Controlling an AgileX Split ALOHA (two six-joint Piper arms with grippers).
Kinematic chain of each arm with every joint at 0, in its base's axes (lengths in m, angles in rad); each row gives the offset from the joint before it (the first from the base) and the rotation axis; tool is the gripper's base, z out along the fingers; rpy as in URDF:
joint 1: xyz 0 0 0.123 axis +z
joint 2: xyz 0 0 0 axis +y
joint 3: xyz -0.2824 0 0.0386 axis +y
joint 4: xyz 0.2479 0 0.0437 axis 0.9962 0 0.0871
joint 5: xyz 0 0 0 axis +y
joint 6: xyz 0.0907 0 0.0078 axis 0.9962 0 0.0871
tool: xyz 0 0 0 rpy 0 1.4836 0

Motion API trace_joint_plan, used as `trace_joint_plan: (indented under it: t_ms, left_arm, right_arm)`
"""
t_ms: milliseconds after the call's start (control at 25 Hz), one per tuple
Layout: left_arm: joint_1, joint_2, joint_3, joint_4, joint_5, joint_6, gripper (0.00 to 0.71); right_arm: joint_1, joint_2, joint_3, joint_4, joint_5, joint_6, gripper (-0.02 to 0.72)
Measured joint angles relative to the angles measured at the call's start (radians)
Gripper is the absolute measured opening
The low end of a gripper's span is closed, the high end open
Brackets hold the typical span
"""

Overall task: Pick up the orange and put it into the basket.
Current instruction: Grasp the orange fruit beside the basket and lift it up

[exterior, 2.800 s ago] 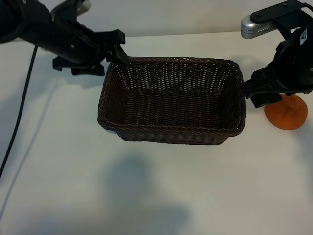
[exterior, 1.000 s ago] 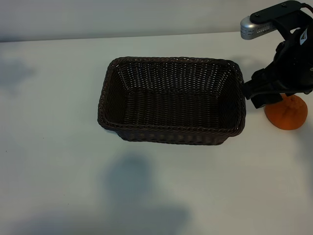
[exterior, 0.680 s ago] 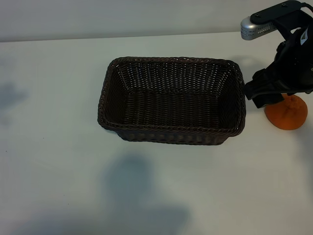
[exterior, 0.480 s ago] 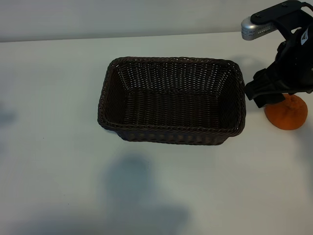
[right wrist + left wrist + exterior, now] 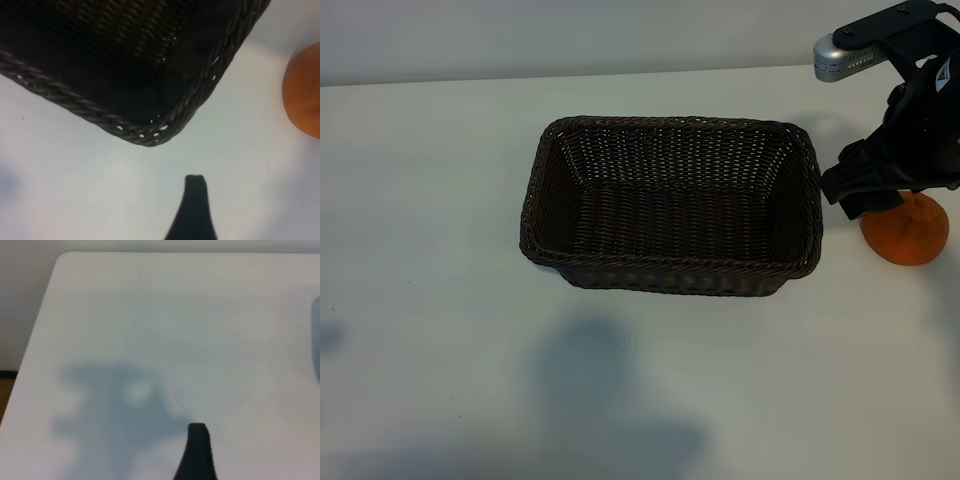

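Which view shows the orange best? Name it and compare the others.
The exterior view: the orange sits on the table right of the basket, partly behind the right arm. The right wrist view catches only its edge; the left wrist view shows none.

Pretty even, bright light on the white table (image 5: 440, 200), no glare. Soft grey shadow sits on it just in front of the basket (image 5: 670, 275), whose inside goes nearly black. Left wrist view is hazy with a blurry shadow blob; fingertip (image 5: 197, 452) out of focus.
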Motion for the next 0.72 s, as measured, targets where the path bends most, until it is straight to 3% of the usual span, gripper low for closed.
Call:
trace_joint_plan:
  t_ms: [480, 720]
  left_arm:
    - [-0.018, -0.355, 0.264, -0.046, -0.005, -0.013, 0.596]
    - [-0.018, -0.42, 0.359, -0.056, 0.046, -0.025, 0.596]
  right_arm:
    - [0.0, 0.0, 0.0, 0.0, -0.001, -0.001, 0.581]
    - [0.0, 0.0, 0.0, 0.0, -0.001, -0.001, 0.581]
